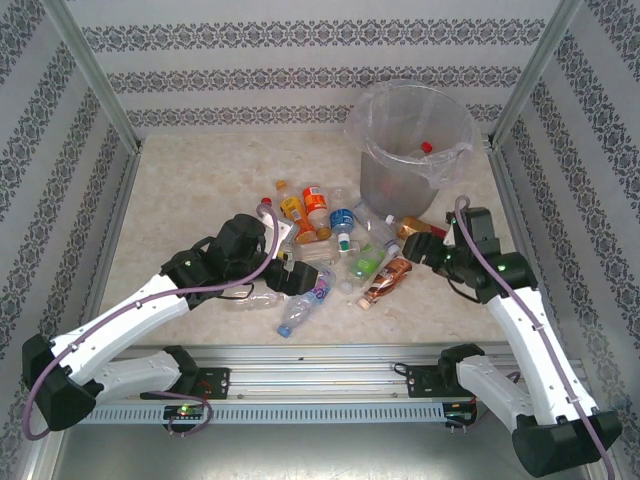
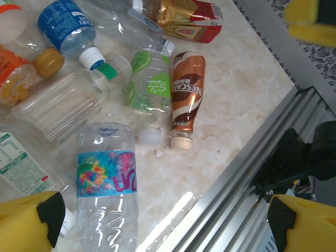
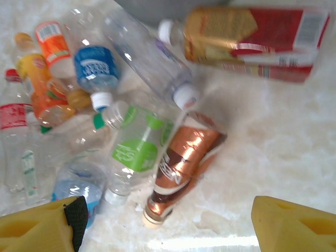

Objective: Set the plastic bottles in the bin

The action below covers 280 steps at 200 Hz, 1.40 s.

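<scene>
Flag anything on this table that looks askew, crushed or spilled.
The plastic bottles lie toppled in a jumbled heap on the table, on the near side of the bin. The brown Nescafe bottle looks crumpled. No spill that I can tell.

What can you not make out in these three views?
Top external: the bin hides most of its inside behind its wall and bag.
Left wrist: the white-labelled bottle is cut off by the left edge.
Right wrist: the green-labelled bottle has print too blurred to read.
</scene>
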Tool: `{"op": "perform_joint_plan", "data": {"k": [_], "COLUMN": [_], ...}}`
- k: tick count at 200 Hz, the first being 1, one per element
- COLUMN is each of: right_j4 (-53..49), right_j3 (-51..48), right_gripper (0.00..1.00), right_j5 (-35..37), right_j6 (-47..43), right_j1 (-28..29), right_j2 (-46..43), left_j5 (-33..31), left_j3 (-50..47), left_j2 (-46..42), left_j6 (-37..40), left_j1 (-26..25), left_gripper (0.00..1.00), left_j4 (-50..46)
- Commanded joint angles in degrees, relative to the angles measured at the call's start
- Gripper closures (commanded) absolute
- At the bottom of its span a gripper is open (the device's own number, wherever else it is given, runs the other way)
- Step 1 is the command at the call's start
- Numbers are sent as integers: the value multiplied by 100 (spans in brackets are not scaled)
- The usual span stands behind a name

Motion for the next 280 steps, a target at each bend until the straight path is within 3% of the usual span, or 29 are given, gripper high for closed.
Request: {"op": "perform_joint_plan", "data": {"k": [1, 48, 111, 174, 280], "right_j4": [358, 1299, 2255, 2987, 3604], "right_j3": [-488, -1354, -2008, -2151, -2217], "right_gripper": [18, 18, 14, 14, 22], "right_j5": [31, -37, -131, -284, -110], "right_j6": [675, 1226, 1624, 1584, 1667], "right_j1": [88, 450, 504, 539, 533], "right_j2": [-70, 12, 348, 953, 1795], "left_j5": [254, 221, 217, 286, 293], "left_j3": [-106, -330, -374, -607, -699], "left_j2": [-55, -152, -153, -222, -275], "left_j6": [-101, -333, -394, -712, -790], "left_j1": [-94, -99, -103, -103, -112], "left_gripper": [0, 0, 0, 0, 0], "left_j4": [537, 1159, 1343, 2012, 2047]}}
